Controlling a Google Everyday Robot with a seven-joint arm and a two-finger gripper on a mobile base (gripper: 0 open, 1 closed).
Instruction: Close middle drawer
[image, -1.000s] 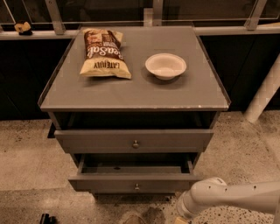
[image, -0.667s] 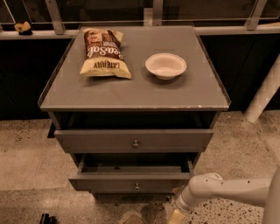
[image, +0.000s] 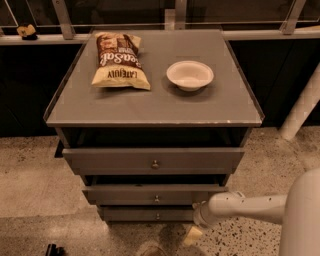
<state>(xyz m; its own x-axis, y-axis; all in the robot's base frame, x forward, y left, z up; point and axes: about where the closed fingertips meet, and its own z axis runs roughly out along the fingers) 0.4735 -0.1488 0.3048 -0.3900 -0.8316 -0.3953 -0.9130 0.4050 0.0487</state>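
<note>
The grey cabinet has three drawers. The middle drawer (image: 150, 194) stands partly pulled out, its small round knob (image: 157, 198) at centre. The top drawer (image: 152, 160) above it is pulled out further. The bottom drawer (image: 145, 215) sits furthest in. My gripper (image: 196, 226) is low at the right, just below the middle drawer's right end and in front of the bottom drawer's right end. My white arm (image: 250, 206) reaches in from the right edge.
On the cabinet top (image: 155, 107) lie a chip bag (image: 119, 61) at the left and a white bowl (image: 190, 75) at the right. A white post (image: 302, 107) stands at the right. A speckled floor (image: 30, 170) surrounds the cabinet.
The middle drawer has slid inward, so the bottom drawer's front now shows below it. My gripper and arm have moved left toward the cabinet.
</note>
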